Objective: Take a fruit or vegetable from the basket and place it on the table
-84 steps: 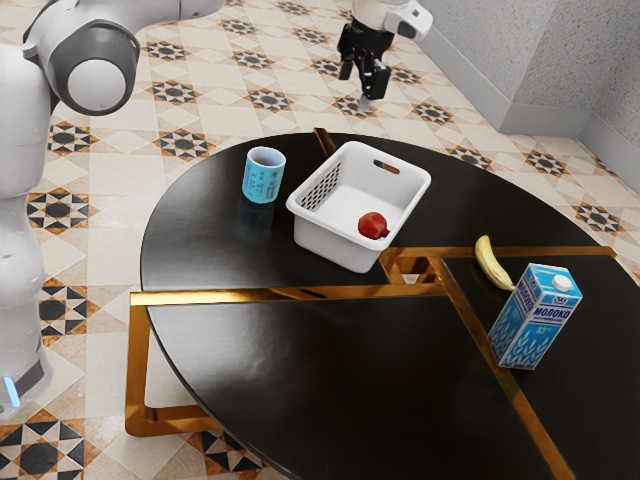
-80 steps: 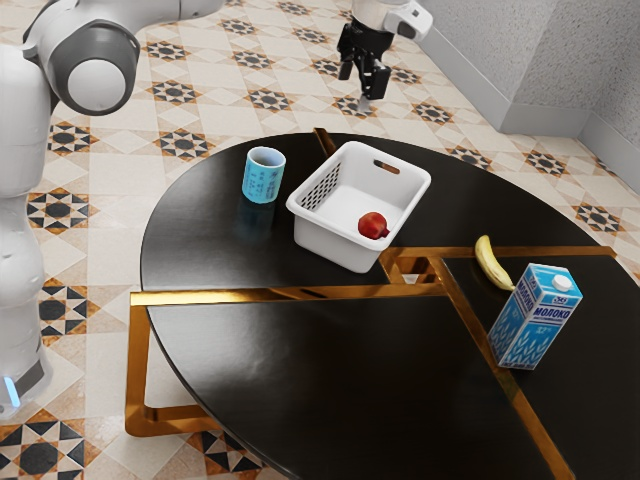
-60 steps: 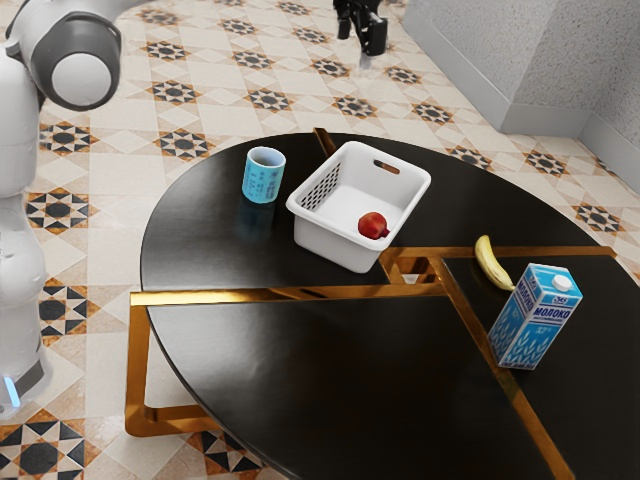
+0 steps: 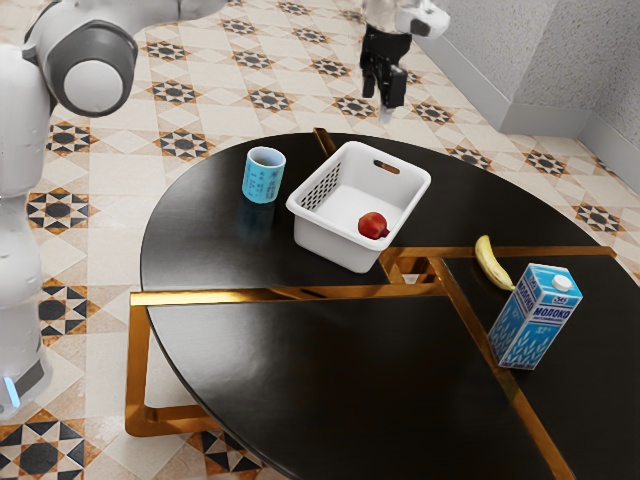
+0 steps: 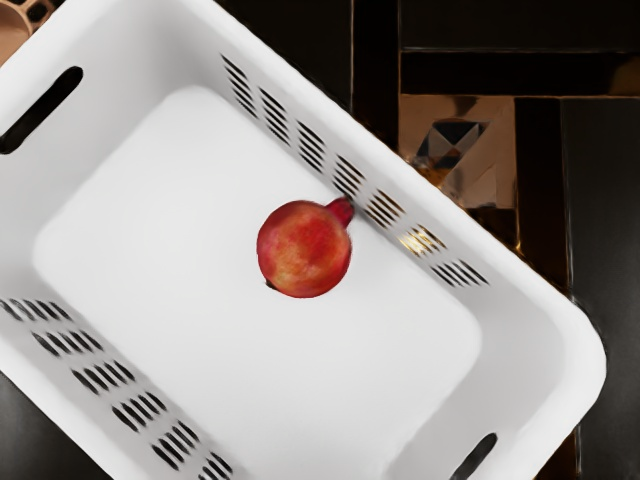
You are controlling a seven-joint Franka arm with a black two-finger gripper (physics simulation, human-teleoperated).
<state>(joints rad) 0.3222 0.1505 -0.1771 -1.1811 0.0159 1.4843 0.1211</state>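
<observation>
High over the far side of the table, beyond the basket in the exterior view, my gripper [image 4: 383,98] hangs open, its two black fingers apart and nothing between them. The white basket [image 4: 328,244] stands on the black table [image 4: 330,370]. Inside it a red pomegranate [image 4: 372,225] lies on the bottom, close to one wall. From above, the wrist view has the pomegranate [image 5: 303,250] on the white floor of the basket [image 5: 250,365], its stem end toward the slotted side wall. My gripper is well above the basket's rim and touches nothing.
In the exterior view, a blue cup [image 4: 264,177] stands left of the basket. Off to its right are a banana [image 4: 491,262] and an upright milk carton [image 4: 536,318], near each other. Brass strips [image 4: 230,297] cross the tabletop.
Compared with half a second ago, my gripper is lower and slightly farther toward the exterior view's right. The pomegranate, basket and other objects have stayed where they were.
</observation>
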